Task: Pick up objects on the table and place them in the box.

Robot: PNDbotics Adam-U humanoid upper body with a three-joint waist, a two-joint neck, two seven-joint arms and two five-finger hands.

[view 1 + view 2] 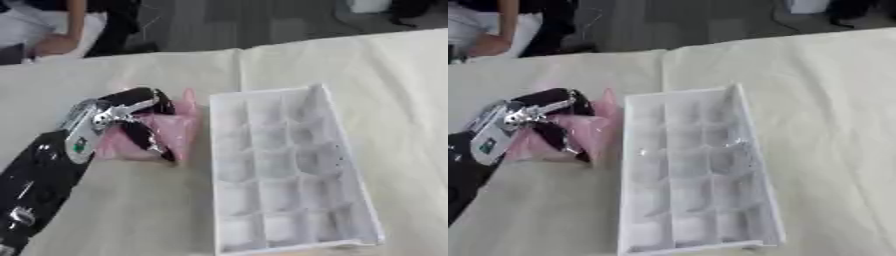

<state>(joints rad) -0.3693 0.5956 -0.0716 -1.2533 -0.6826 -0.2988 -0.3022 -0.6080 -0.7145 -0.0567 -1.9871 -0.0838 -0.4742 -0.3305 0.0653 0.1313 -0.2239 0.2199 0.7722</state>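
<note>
Because the left hand [122, 117] has its fingers curled over and around a soft, crinkled pink bag [171, 132] that lies on the cream tablecloth [114, 200] just left of the box, the left eye view suggests the limp film could slip out from under the fingertips or sag and snag on the box's near wall as it is lifted across. In the right eye view the white box [697, 170] sits just beyond the fingers, a rigid, translucent tray split into 3 columns of small square cells; the bag looks wider than 1 cell and may bridge the dividers, while the right hand shows nowhere.
</note>
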